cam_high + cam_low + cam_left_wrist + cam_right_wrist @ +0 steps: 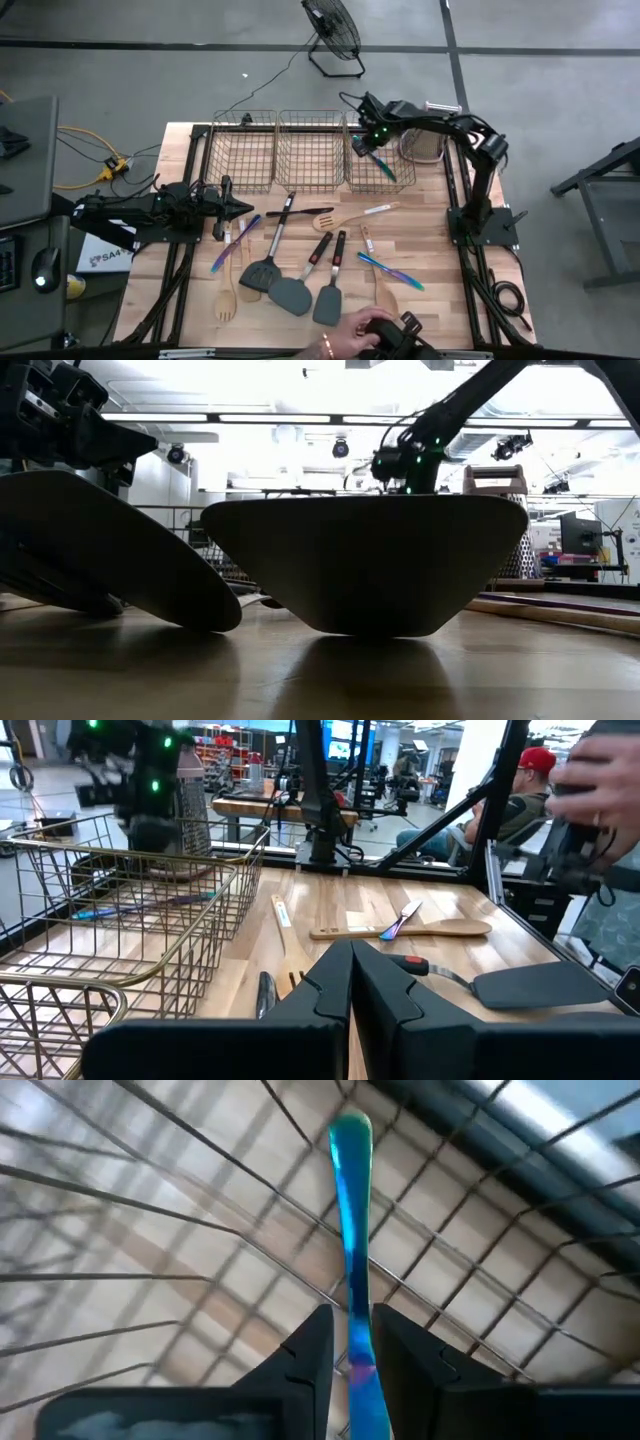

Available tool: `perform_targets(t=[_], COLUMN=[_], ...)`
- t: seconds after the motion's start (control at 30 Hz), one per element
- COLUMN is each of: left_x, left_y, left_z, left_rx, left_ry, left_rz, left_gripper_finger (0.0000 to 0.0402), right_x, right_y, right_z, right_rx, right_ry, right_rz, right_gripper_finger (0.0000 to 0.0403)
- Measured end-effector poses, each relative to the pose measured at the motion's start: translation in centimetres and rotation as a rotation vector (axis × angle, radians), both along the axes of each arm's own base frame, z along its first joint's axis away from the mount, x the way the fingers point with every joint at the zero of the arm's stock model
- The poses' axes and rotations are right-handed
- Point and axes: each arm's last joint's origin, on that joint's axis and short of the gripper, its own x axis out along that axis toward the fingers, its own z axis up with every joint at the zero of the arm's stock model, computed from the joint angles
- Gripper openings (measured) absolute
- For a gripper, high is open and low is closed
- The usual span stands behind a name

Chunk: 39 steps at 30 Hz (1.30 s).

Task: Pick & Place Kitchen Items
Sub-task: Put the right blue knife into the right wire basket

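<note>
We see the right gripper (350,1342) over the right basket (385,175), its fingers opening just above the blue utensil (351,1250), which lies on the wire floor.

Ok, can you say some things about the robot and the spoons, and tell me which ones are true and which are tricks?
1. The right gripper has let go of a blue utensil in a wire basket. True.
2. The left gripper is carrying a wooden spoon. False: its fingers are shut on nothing, and it waits at the table's left side.
3. Three wire baskets sit in a row. True.
4. All the utensils are already in baskets. False: many lie on the table, such as the dark spatulas.
5. A person's hand shows at the table's near edge. True.
</note>
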Motion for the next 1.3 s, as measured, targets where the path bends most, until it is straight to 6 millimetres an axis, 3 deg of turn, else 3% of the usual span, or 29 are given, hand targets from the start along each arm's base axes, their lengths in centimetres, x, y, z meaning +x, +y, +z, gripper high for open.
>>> perform_targets(t=[0.3,0.5,0.67,0.97,1.3], left_x=[0.0,0.0,0.0,0.0,0.0], left_y=[0.0,0.0,0.0,0.0,0.0], left_z=[0.0,0.0,0.0,0.0,0.0], left_rx=[0.000,0.000,0.000,0.000,0.000], left_ry=[0.000,0.000,0.000,0.000,0.000], left_rz=[0.000,0.000,0.000,0.000,0.000], left_gripper_finger=[0.0003,0.0003,0.0003,0.0003,0.0003], right_x=[-0.5,-0.9,-1.6,-1.5,-1.9], right_y=[2.6,6.7,10.9,18.0,25.1], right_z=[5.7,9.2,10.7,10.8,6.7], right_rx=[-0.083,-0.099,-0.047,0.099,0.227], right_ry=[-0.141,-0.169,-0.105,0.022,0.161], right_rz=[0.037,0.134,0.247,0.366,0.515], right_gripper_finger=[0.0076,0.0146,0.0204,0.0214,0.0207])
